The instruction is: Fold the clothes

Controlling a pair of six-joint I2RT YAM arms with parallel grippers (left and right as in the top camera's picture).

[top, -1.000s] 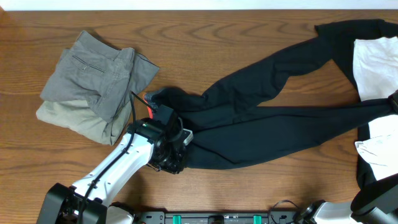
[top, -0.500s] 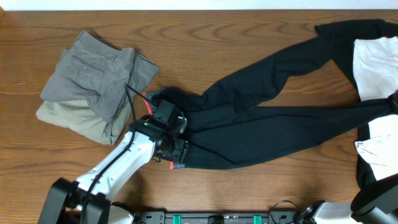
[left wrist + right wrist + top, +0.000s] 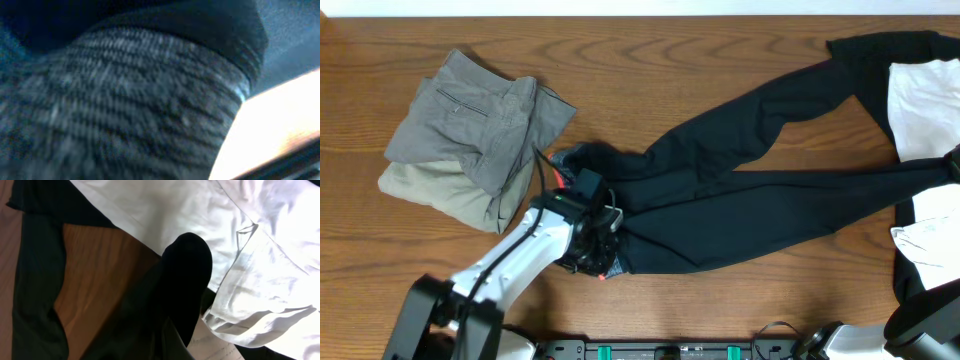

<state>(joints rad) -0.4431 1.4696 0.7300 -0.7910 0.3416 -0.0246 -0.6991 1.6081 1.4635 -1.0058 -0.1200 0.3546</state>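
Left fingers (image 3: 600, 258) shifted lower along black trousers (image 3: 770, 200) waistband, clamped on it, right fingers (image 3: 172, 335) closed tight beside white garment (image 3: 240, 255)

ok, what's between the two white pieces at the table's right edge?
A stretch of the black trousers runs across between the upper white piece and the lower white piece. The overhead view shows it.

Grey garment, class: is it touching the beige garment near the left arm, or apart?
Touching. The overhead view shows the grey garment lying folded on top of the beige garment, overlapping it with no gap between them.
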